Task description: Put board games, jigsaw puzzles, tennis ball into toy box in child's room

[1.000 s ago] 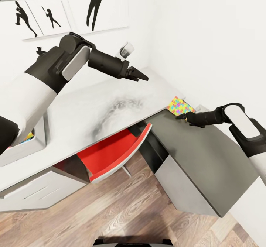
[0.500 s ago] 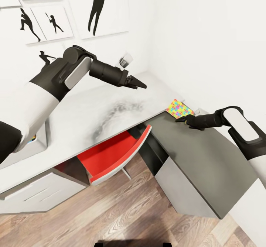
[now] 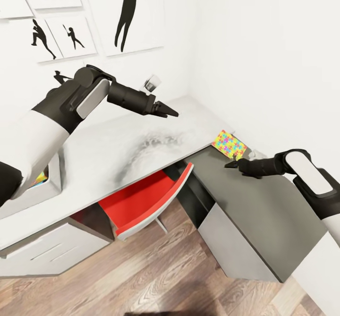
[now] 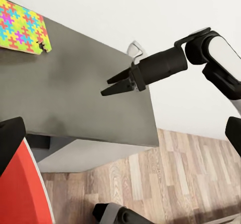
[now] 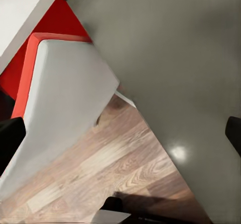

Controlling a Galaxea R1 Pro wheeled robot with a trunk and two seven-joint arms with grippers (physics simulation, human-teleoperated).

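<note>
Head view: multicoloured, flat jigsaw puzzle [image 3: 229, 144]

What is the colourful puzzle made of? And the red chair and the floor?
The puzzle looks like thin printed card: flat, matte, with bright interlocking shapes. The red chair seems to be smooth moulded plastic, one curved shell with a pale outer side. The floor looks like wooden planks, with brown grain lines and a slight shine. It's a computer render, so these are guesses.
</note>
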